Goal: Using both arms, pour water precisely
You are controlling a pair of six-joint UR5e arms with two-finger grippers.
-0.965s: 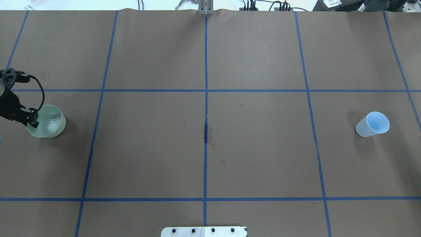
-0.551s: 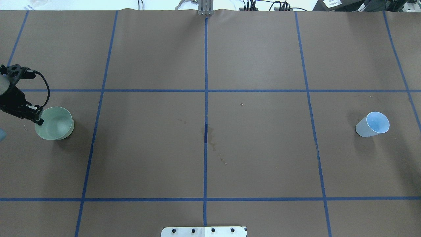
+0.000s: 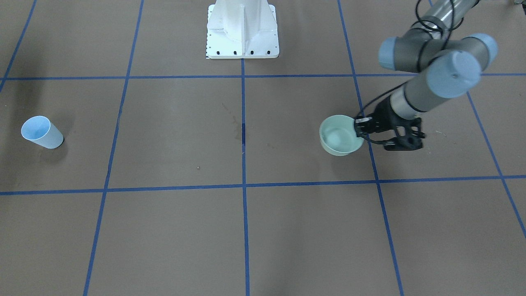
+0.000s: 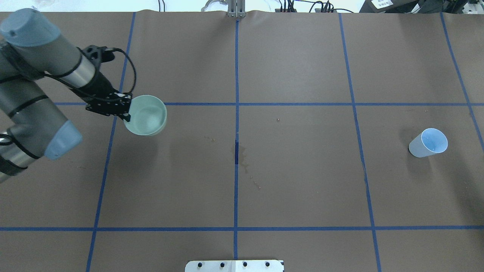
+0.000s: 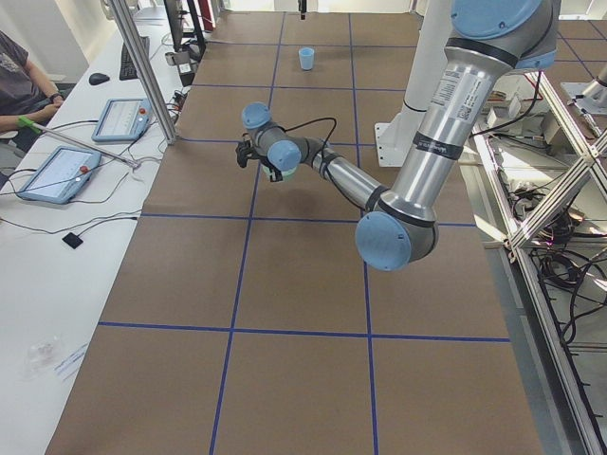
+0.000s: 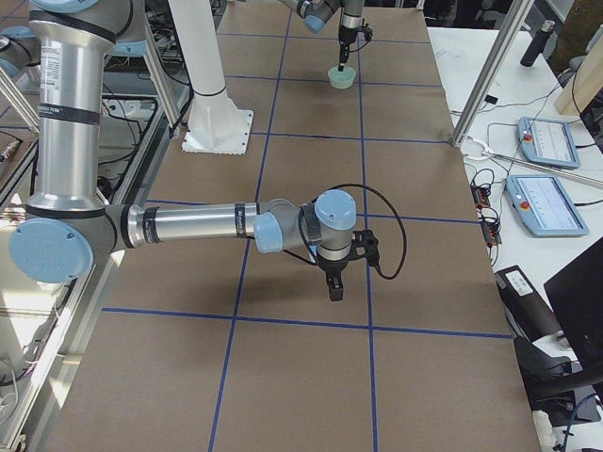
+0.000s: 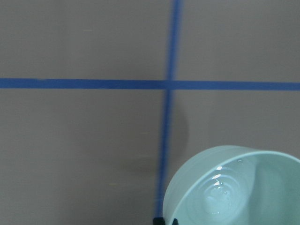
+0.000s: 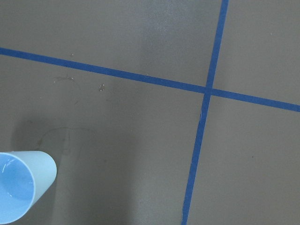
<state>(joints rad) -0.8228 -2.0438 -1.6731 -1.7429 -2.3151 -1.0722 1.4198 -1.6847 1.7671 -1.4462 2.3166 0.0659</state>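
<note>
Bowl (image 4: 145, 115), round, glossy, pale green.

you'll see the left arm (image 4: 36, 94) coming in from the left edge, its left gripper (image 4: 127, 113) clamped on the left side of the pale green bowl (image 4: 148, 118), right by a crossing of blue tape lines (image 4: 236, 104). the light blue cup (image 4: 428, 142) stands well apart at the far right of the brown table (image 4: 298, 185), and small stains (image 4: 244, 159) mark the centre
</note>
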